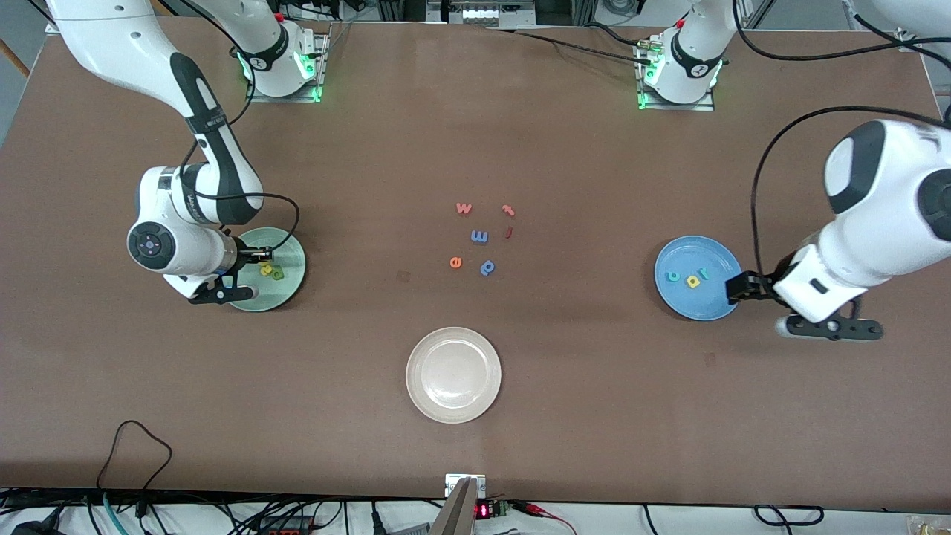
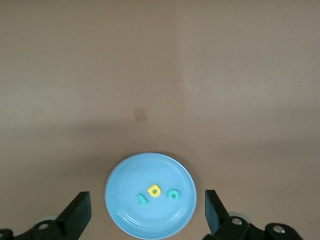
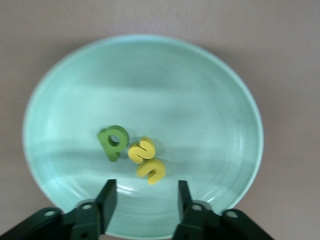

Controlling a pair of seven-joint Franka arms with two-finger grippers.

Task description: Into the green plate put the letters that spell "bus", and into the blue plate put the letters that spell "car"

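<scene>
Right wrist view alone separates green b from yellow u.

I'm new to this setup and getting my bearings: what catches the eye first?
Two coloured plates, each holding three foam letters: the green plate at the right arm's end, the open right gripper over it, and the blue plate at the left arm's end by the open left gripper. Stray letters lie mid-table.

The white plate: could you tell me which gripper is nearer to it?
Right, by a little. The right gripper is over the green plate; the left gripper is at the blue plate's edge, farther from the white plate.
</scene>
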